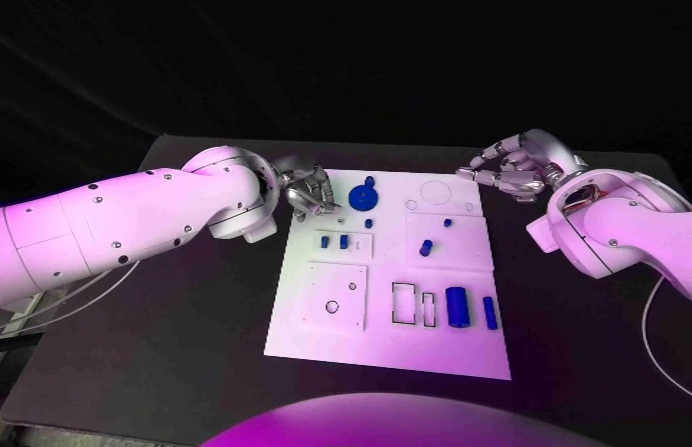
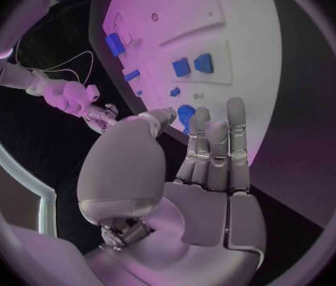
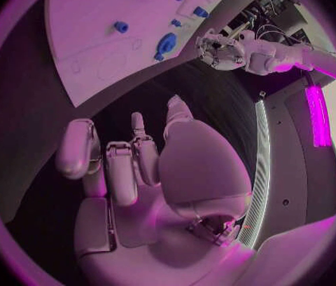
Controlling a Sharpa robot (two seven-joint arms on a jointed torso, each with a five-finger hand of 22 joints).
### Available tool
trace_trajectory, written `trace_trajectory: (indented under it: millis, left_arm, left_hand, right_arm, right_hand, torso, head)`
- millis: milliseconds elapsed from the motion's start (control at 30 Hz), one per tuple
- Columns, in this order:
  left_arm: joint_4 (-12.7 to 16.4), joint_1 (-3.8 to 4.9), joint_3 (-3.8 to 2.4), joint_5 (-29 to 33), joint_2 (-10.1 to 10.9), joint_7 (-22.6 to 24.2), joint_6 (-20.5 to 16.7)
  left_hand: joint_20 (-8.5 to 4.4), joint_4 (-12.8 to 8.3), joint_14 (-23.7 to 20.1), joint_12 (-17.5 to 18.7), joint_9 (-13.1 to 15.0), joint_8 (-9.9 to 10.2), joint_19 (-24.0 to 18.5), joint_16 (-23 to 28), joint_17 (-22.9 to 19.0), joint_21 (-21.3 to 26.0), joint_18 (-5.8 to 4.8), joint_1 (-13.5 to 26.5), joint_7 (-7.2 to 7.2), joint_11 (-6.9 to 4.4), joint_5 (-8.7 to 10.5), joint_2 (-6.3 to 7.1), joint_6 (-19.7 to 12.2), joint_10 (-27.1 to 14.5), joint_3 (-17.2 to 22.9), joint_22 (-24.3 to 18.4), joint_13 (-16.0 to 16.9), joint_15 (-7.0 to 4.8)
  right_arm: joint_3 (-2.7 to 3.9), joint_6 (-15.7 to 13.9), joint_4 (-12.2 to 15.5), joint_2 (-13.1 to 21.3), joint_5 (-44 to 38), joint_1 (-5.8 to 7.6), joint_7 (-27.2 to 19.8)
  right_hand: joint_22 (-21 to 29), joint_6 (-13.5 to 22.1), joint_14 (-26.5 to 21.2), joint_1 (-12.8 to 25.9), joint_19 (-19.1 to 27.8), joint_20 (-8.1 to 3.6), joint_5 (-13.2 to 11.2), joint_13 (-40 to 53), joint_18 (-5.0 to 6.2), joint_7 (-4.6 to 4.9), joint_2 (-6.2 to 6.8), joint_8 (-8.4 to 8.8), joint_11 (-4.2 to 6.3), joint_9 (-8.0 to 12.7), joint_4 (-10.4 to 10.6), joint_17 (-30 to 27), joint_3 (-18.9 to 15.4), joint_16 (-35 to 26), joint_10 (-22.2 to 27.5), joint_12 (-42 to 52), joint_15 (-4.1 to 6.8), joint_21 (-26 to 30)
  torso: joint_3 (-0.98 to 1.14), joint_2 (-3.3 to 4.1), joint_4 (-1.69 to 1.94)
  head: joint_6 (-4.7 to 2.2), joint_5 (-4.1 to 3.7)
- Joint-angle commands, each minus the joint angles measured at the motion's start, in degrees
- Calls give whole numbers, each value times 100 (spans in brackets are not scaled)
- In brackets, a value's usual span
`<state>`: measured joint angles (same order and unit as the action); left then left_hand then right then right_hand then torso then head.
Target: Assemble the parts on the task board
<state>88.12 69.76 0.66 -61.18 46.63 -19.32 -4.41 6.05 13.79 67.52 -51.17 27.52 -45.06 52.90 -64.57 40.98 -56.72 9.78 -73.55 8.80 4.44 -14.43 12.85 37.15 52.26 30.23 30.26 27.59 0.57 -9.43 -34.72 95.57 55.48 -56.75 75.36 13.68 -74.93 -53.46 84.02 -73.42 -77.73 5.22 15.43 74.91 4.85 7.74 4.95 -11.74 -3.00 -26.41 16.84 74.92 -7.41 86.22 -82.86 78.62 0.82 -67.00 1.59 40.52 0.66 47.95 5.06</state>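
The white task board [image 1: 387,339] lies in the middle of the black table. A round blue part [image 1: 364,198] sits near its far edge. Small blue parts [image 1: 335,239] lie in a recess on the left, and another small part [image 1: 427,248] stands mid-board. Two blue cylinders [image 1: 459,307] lie at the near right. My left hand [image 1: 306,189] hovers at the board's far left corner, fingers partly bent, holding nothing; the round blue part [image 2: 186,114] shows just past its fingertips [image 2: 235,108]. My right hand [image 1: 512,172] hangs off the far right corner, fingers loosely bent and empty [image 3: 136,165].
Rectangular slots [image 1: 407,303] and a round hole [image 1: 333,307] are cut in the board's near half. A large circular recess [image 1: 437,192] lies at the far right. Bare black table [image 1: 173,347] surrounds the board.
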Motion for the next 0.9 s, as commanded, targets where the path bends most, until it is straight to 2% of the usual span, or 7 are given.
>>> trace_trajectory:
  millis: [33,67,133,267,500,700,900]
  left_arm:
    - [-34,-2,75,-23,-96,1615,-1063]
    - [-54,-4,108,-130,-130,1827,-1211]
    - [-91,-13,163,-414,-202,2189,-1449]
    - [-169,-41,227,-1172,-354,2533,-1560]
    - [-316,-49,281,-2195,-572,2287,-865]
    - [-530,-50,301,-2623,-804,2096,-286]
    - [-692,-50,307,-2846,-944,1938,134]
  left_hand:
    - [74,-210,-312,225,-175,130,-105,295,-383,180,61,-471,45,58,-5,73,63,-29,240,-106,-247,62]
    - [129,-255,-548,464,-344,294,-237,498,-514,307,53,-581,141,112,8,180,91,-91,379,-166,-470,124]
    - [165,-306,-556,624,-489,436,-250,532,-583,326,60,-652,169,164,34,223,95,-92,415,-176,-645,150]
    - [249,-332,-623,1208,-805,787,-294,517,-679,416,67,-611,207,237,101,350,-70,-412,140,-227,-1104,237]
    - [269,-379,-709,1644,-1169,1140,-302,353,-765,431,68,-747,30,254,74,316,151,-520,-36,-234,-1535,241]
    - [269,-369,-611,1717,-1346,1356,-244,25,-743,297,70,-745,26,252,94,338,351,-467,-183,-152,-1681,247]
    - [273,-314,-558,1727,-1437,1467,-208,-270,-737,193,71,-715,29,241,92,321,458,-440,-444,-87,-1761,241]
  right_arm:
    - [0,-25,0,-6,-58,-3,-72]
    - [0,-22,1,-7,-58,-3,-77]
    - [0,-23,1,-9,-58,-3,-95]
    - [0,-42,-10,-13,-57,-3,-135]
    - [0,-115,-17,-28,-90,-3,-116]
    - [0,-175,-20,-41,-128,-3,-98]
    - [0,-202,-20,-47,-143,-3,-90]
  right_hand:
    - [73,58,300,-5,106,-1,11,167,82,-4,-22,-38,1,-5,-1,119,-36,-78,199,-274,17,156]
    - [300,86,207,-31,301,1,11,-162,154,-3,-24,-53,2,-7,3,-218,-42,-237,414,-633,23,534]
    - [420,103,164,-46,390,-3,12,-302,190,-6,-25,-67,5,-9,2,-387,-44,-331,484,-781,24,736]
    - [667,125,92,-58,552,-11,12,-600,256,-12,-28,-97,12,-15,4,-689,-39,-518,630,-1095,33,1145]
    - [936,157,5,-53,707,-16,14,-1079,322,-13,-10,-123,17,-18,5,-1051,-39,-761,872,-1595,39,1590]
    - [1160,162,-49,-44,802,-25,16,-1556,372,-24,10,-161,28,-25,6,-1323,-32,-975,1073,-2088,50,1959]
    - [1212,167,-56,-37,807,-28,16,-1753,380,-27,17,-174,31,-26,7,-1381,-30,-1036,1145,-2292,54,2049]
  torso:
    - [2,8,-6]
    - [3,12,-11]
    - [-4,21,-15]
    - [-13,18,-14]
    - [-3,15,-20]
    - [-17,22,-12]
    - [-7,22,-25]
  head:
    - [-23,-31]
    - [-36,-31]
    - [-58,-49]
    - [-72,-54]
    - [-94,-70]
    - [-109,-84]
    - [-111,-87]
